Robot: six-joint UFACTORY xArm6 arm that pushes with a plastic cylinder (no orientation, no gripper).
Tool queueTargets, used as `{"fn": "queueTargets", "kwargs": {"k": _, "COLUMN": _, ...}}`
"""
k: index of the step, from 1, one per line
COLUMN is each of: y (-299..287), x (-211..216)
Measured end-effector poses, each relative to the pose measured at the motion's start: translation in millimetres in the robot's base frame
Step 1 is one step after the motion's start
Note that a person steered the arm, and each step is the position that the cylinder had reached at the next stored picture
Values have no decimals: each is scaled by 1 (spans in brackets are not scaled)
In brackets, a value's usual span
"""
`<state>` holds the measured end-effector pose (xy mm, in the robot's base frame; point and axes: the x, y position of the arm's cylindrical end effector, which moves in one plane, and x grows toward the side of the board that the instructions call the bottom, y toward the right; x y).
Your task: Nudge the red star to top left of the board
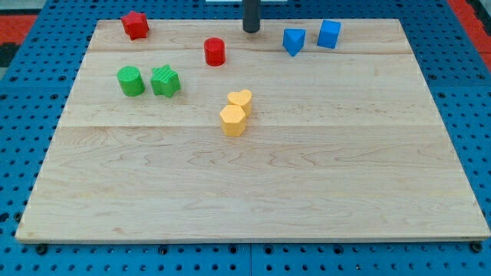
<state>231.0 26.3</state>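
A wooden tabletop [307, 184] fills most of the view, laid over a blue pegged base [476, 100]. The dark rod is seen at the view's top centre, and my tip [252, 31] rests on the tabletop's top edge, between the red cylinder [215, 52] and the blue wedge [293, 41], touching neither. No jaws are carried by the end effector; nothing is held. A blue cube [329, 34] stands just right of the wedge. Two yellow blocks, a hexagon [233, 120] and a heart [240, 100], are seen touching near the centre. A green cylinder [130, 80] and green star [165, 80] sit side by side at left. The red star [135, 25] is found at the tabletop's top left, well apart from my tip.
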Motion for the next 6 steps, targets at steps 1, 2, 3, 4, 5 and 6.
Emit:
{"fn": "queueTargets", "kwargs": {"k": 1, "y": 27, "x": 24}}
{"fn": "queueTargets", "kwargs": {"k": 2, "y": 59, "x": 29}}
{"fn": "queueTargets", "kwargs": {"k": 3, "y": 20, "x": 29}}
{"fn": "queueTargets", "kwargs": {"k": 4, "y": -59, "x": -6}}
{"fn": "queueTargets", "kwargs": {"k": 5, "y": -165, "x": -30}}
{"fn": "queueTargets", "kwargs": {"k": 6, "y": -215, "x": -29}}
